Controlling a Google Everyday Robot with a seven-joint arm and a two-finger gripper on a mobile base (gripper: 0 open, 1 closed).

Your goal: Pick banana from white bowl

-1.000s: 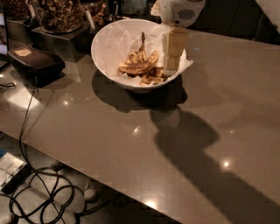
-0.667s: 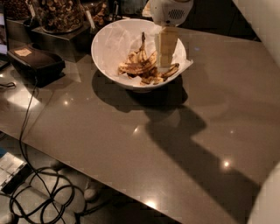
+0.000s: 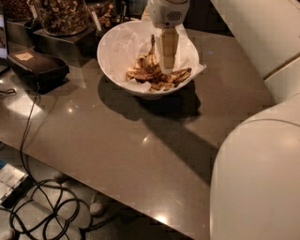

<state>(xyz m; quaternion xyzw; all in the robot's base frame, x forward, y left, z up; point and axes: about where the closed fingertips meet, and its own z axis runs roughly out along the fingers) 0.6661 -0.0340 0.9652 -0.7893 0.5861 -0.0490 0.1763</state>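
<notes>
Dim light falls on a grey-brown table (image 3: 117, 154), with snack jars (image 3: 61, 14) and a black box (image 3: 37, 68) along its far left edge. Further back sits the white bowl (image 3: 100, 56), lined with crinkled paper (image 3: 197, 70). The banana (image 3: 145, 70), brown and heavily spotted, lies in the bottom of the bowl with its stem sticking up.

The claw (image 3: 168, 65) hangs tip-down above the bowl, just right of the stem and over the fruit's right part. Whether it is apart or together I cannot tell from this angle, nor whether its tip touches the banana.

The step in hand looks like the final reach and grasp. To do it well, the claw should straddle the thick middle of the banana rather than the stem, and go low enough to bite fruit and not just the paper. A fruit this ripe is probably soft, so a gentle, steady close seems wiser than a hard squeeze. The lift is best taken straight up, clear of the rim, because a sideways pull could drag the paper or tip the bowl.
</notes>
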